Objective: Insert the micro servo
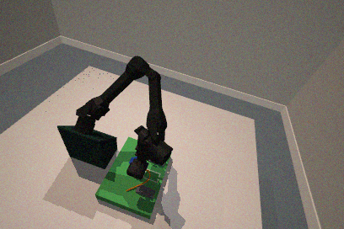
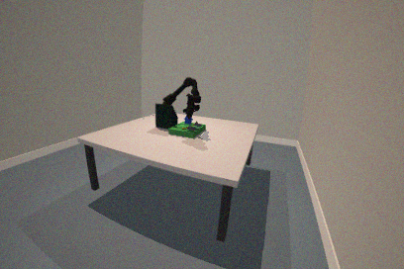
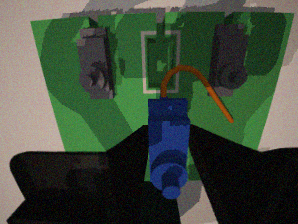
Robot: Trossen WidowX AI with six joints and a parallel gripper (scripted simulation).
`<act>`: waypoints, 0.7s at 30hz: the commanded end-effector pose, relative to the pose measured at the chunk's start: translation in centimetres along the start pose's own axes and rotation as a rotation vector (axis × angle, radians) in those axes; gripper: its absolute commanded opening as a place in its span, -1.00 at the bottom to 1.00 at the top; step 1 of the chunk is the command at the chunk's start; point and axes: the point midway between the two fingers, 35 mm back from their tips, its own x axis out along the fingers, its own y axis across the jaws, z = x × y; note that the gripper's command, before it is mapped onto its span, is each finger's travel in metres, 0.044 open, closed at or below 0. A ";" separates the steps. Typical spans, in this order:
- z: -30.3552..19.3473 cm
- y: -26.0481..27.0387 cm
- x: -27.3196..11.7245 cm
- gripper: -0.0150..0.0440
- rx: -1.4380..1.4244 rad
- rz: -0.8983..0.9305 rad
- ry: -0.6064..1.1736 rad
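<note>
Hiding most of the blue servo point(image 1: 132, 160), jaws point(image 1: 141, 167) loom.

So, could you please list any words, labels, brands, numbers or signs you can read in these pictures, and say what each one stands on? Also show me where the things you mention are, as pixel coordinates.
There is no text to quote: no word, brand or number can be read in any view.
The servo point(image 3: 169, 135): no lettering can be made out.
The deck point(image 1: 114, 190) point(image 2: 180, 134) point(image 3: 60, 100): only a plain pale outline around the pocket point(image 3: 154, 75), no letters.
The arm point(image 1: 155, 93) point(image 2: 177, 92): too dark and grainy to tell.
</note>
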 end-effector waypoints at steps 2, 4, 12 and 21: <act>2.0 0.0 -0.2 -0.49 0.004 0.004 -0.009; 2.8 0.0 -0.2 -0.49 0.003 0.004 -0.009; 5.8 0.1 -0.3 -0.49 0.002 0.004 -0.010; 6.4 0.1 0.2 -0.49 0.002 0.004 -0.010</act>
